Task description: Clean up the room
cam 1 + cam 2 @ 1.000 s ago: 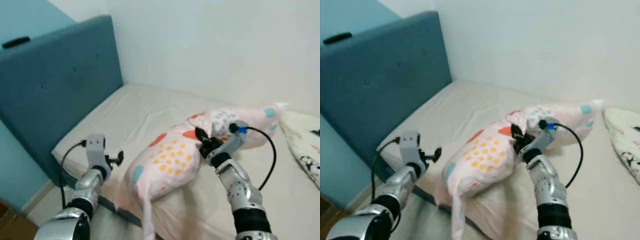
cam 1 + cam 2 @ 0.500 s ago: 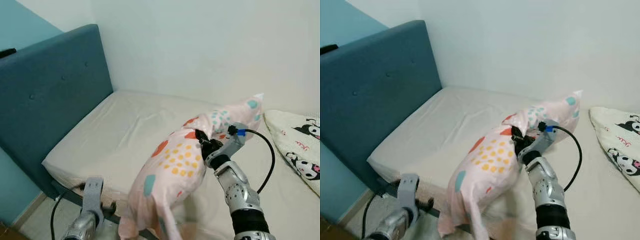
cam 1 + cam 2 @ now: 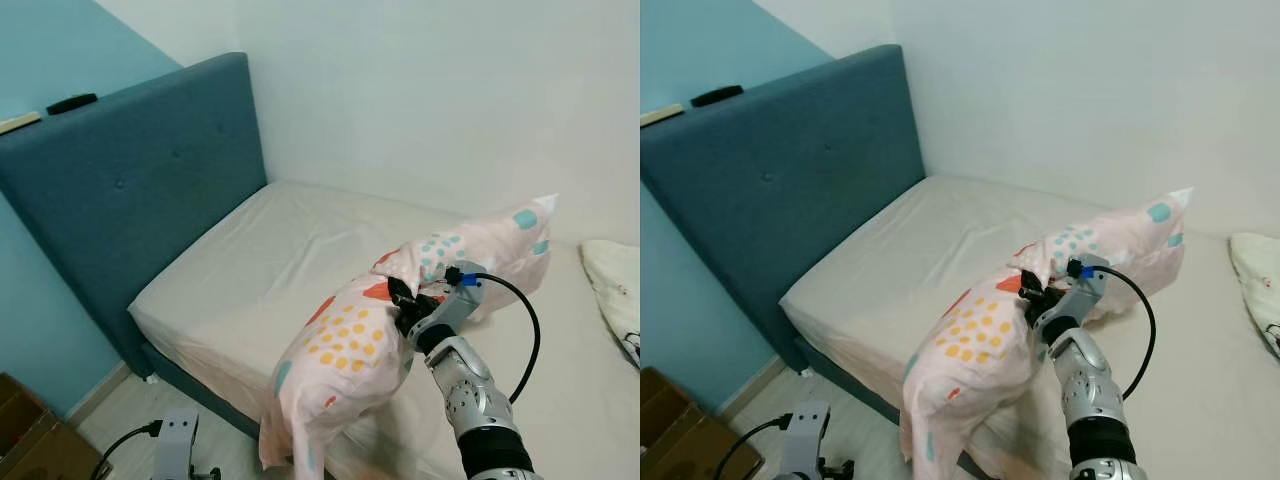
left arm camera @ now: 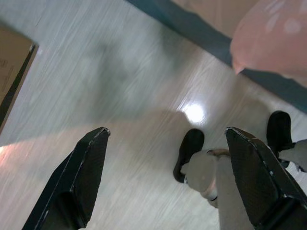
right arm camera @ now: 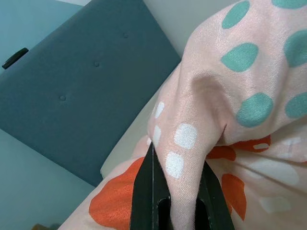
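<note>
The bed (image 3: 250,270), with its bare pale sheet and blue headboard (image 3: 130,190), takes up most of the scene, and the pink spotted pillow (image 3: 370,340) is raised over its near edge, one end drooping toward the floor (image 4: 120,96). The step in hand looks like carrying the pillow to its place, and the next move probably calls for swinging it toward the headboard and laying it flat. The right gripper (image 5: 175,191) has its fingers pinched tight on a fold of the pillowcase, while the left gripper (image 4: 168,182) hangs low over the floor, fingers spread wide and empty.
</note>
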You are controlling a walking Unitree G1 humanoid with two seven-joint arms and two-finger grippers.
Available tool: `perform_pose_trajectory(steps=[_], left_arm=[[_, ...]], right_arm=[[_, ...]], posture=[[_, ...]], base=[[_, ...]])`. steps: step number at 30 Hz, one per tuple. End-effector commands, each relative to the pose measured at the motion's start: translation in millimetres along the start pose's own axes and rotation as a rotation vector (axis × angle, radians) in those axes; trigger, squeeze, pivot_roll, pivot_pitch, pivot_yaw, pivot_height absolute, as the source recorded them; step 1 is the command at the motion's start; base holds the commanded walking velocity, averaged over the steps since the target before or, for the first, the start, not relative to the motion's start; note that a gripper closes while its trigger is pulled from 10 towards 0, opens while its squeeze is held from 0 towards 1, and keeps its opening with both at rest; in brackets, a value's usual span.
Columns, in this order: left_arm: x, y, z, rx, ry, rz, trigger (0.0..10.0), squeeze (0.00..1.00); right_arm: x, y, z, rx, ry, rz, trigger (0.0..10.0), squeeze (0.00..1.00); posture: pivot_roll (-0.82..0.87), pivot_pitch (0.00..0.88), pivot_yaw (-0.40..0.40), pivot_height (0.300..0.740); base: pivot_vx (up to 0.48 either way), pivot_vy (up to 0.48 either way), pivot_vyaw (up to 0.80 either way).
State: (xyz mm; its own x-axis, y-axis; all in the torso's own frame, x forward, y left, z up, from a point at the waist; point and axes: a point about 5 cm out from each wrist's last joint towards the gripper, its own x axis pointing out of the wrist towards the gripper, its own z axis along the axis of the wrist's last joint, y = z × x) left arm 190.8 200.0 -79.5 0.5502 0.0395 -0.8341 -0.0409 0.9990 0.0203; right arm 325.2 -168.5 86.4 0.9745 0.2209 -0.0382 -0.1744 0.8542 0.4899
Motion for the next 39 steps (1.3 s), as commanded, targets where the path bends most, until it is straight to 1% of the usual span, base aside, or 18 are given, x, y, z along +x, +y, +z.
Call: perform_pose_trajectory(steps=[1,6,14,20,28,33,36,39], left_arm=[[-1.4,7.7,-4.3,0.017,0.018,0.015,10.0,0.00],[-1.2,7.5,-3.6,0.016,0.018,0.020,10.0,0.00],[-0.9,4.1,-5.0,0.019,0.024,0.014,10.0,0.00],[-1.3,2.6,-9.0,0.024,0.036,0.009,10.0,0.00],[-1.8,2.9,-12.0,0.033,0.044,0.003,10.0,0.00],[-1.8,2.3,-12.4,0.068,0.049,-0.011,10.0,0.00],[-1.8,2.1,-12.7,0.058,0.050,-0.012,10.0,0.00],[-1.6,1.3,-11.8,0.036,0.046,-0.013,10.0,0.00]], right_arm=[[4.5,9.8,5.3,-0.024,-0.039,0.055,10.0,0.00],[4.9,9.9,7.0,-0.026,-0.054,0.057,10.0,0.00],[5.0,12.5,10.3,-0.012,-0.077,0.085,10.0,0.00],[3.9,14.5,8.0,-0.019,-0.067,0.105,10.0,0.00],[2.8,13.5,7.6,-0.026,-0.063,0.106,10.0,0.00],[2.7,11.3,9.1,-0.031,-0.067,0.098,10.0,0.00],[2.6,10.2,10.2,-0.033,-0.072,0.091,10.0,0.00],[2.2,8.5,11.4,-0.028,-0.081,0.079,10.0,0.00]], posture=[[-0.01,0.000,0.016,0.740],[-0.01,0.000,0.017,0.740],[-0.02,0.000,0.014,0.740],[-0.02,0.000,0.010,0.740],[-0.02,0.000,0.007,0.740],[-0.02,0.000,0.007,0.740],[-0.03,0.000,0.009,0.740],[-0.03,0.000,0.007,0.740]], base=[[0.000,-0.461,0.74],[0.000,-0.381,0.73],[0.000,0.000,0.73],[0.000,0.000,0.73],[0.000,0.000,0.73],[0.000,-0.466,0.73],[0.000,-0.469,0.73],[0.000,0.000,0.72]])
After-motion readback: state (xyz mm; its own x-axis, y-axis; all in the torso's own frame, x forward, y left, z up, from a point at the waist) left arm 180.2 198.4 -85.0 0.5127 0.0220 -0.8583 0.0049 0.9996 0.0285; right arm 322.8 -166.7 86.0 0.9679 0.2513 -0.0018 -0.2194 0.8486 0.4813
